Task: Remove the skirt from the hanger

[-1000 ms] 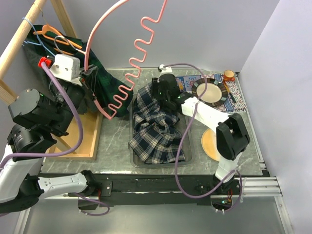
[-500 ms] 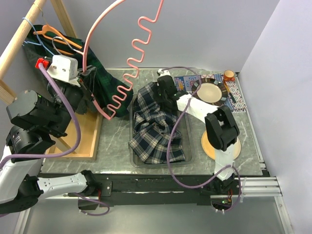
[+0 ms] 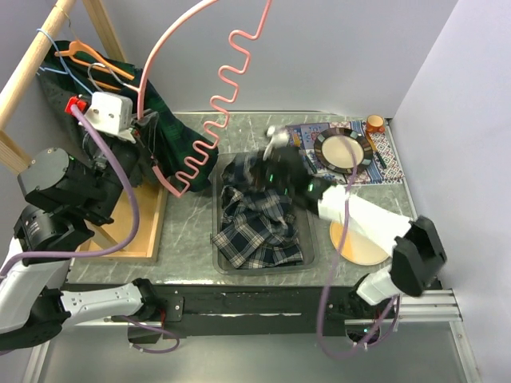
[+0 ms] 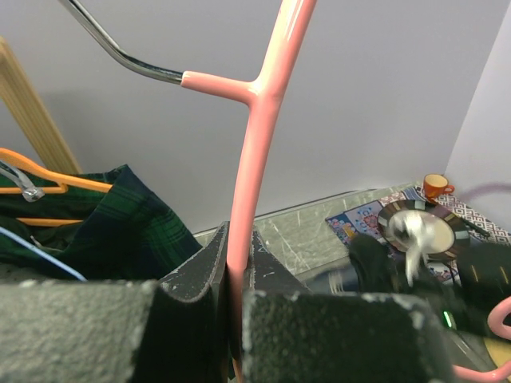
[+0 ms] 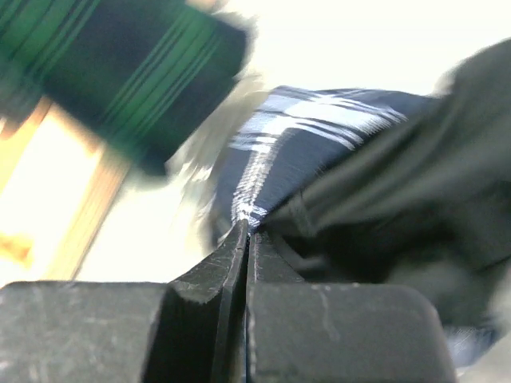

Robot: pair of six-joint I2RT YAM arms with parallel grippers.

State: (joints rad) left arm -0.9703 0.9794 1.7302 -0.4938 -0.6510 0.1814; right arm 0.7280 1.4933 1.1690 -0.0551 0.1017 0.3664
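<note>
The navy-and-white plaid skirt (image 3: 259,223) lies crumpled in the grey tray (image 3: 308,254) at the table's middle. My right gripper (image 3: 262,171) is over the tray's far end, blurred by motion. In the right wrist view it (image 5: 247,230) is shut on the skirt's (image 5: 319,120) hem. My left gripper (image 3: 146,128) is shut on the pink hanger (image 3: 219,96), holding it raised at the left; the wavy bar hangs free of the skirt. The left wrist view shows the gripper (image 4: 238,243) clamped on the hanger's pink stem (image 4: 254,152).
A dark green plaid garment (image 3: 164,120) hangs on the wooden rack (image 3: 32,64) with orange hangers (image 3: 92,54). A wooden base (image 3: 137,223) lies at the left. A plate (image 3: 343,150), an orange cup (image 3: 374,123) and a tan disc (image 3: 361,246) are at the right.
My right arm has swung, its elbow moving to the front right, and the gripper has drawn nearer. The skirt has bunched lower in the tray. The left gripper holds the hanger almost still.
</note>
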